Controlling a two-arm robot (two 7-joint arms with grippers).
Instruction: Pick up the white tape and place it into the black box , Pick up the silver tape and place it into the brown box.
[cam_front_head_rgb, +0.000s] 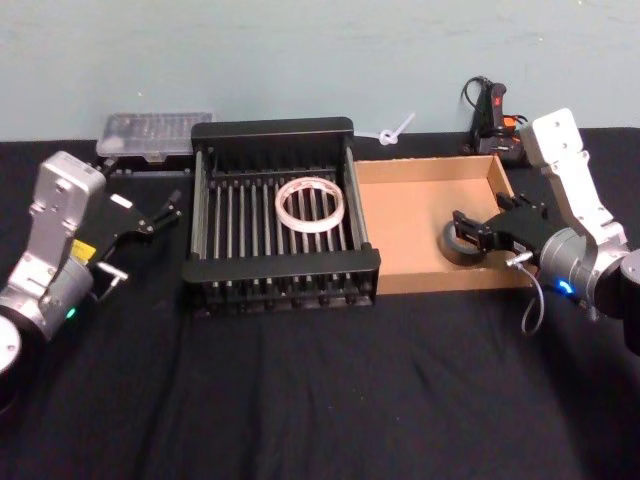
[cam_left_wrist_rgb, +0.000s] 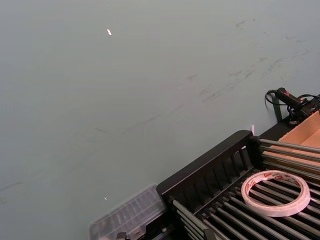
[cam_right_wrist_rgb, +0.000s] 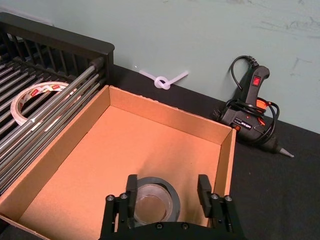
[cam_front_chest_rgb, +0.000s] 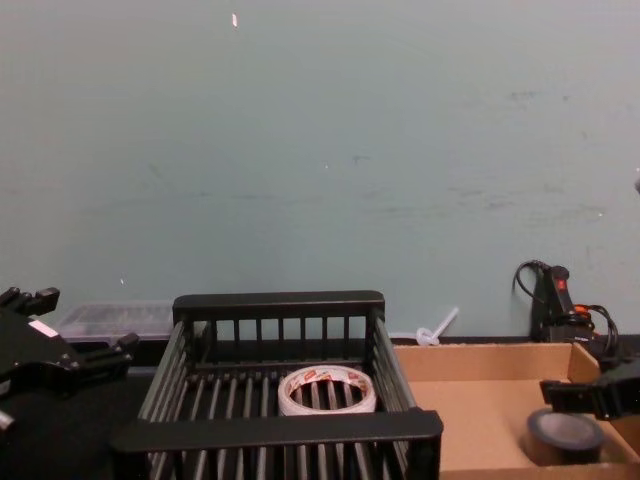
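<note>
The white tape lies flat on the slatted floor of the black box. The silver tape lies flat on the floor of the brown box, near its front right corner. My right gripper hovers over that roll, open, with one finger on either side of it and not gripping it. To the left of the black box my left gripper is open and holds nothing.
A clear plastic case sits behind the black box's left corner. A black glue gun and a small white plastic piece lie behind the brown box by the wall. Black cloth stretches across the table's front.
</note>
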